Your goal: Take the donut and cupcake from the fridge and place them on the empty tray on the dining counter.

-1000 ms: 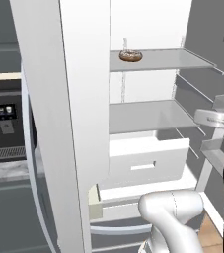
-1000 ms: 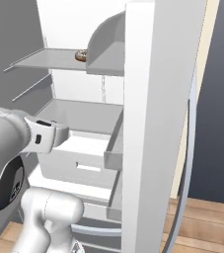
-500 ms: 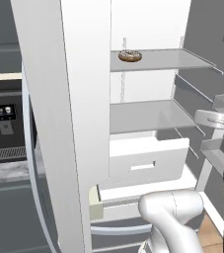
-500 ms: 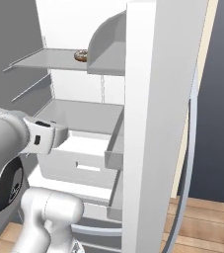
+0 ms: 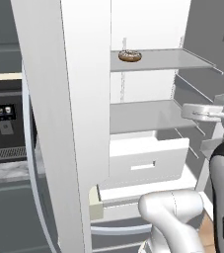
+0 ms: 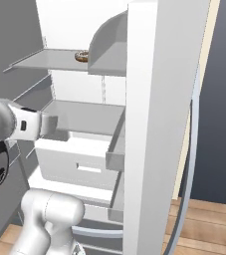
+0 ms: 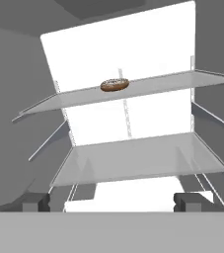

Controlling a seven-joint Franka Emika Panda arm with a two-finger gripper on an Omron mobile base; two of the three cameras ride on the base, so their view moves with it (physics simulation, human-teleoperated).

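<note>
- The donut (image 5: 130, 56) is seen lying flat on the upper shelf (image 5: 158, 60) of the open fridge (image 5: 148, 29), near the shelf's back and toward its left side in the left base view; in the hand view the donut (image 7: 115, 85) is set above centre and slightly left.
- The cupcake cannot be made out on either shelf from these angles.
- The lower shelf (image 7: 138, 158) is shown bare, with a white drawer (image 5: 148, 160) beneath it.
- The end effector (image 7: 113, 201) is held released, its two finger tips (image 7: 34, 201) spread wide with nothing between them, low in front of the lower shelf and well apart from the donut.
- The step in hand is judged to be the reach for the donut, with the task barely begun.
- For a clean pick, the end effector should be raised above the edge of the upper shelf before it is driven inward, so that the shelf front is not struck.
- The donut should be centred between the fingers, and the jaws closed across its outer ring rather than pressed down on the glaze.
- Clearance should be kept from the open door (image 5: 69, 123) on the left and the door bins (image 6: 109, 50) on the right.
- A coffee machine (image 5: 5, 126) stands on the light countertop beyond the door, out of the working path.
</note>
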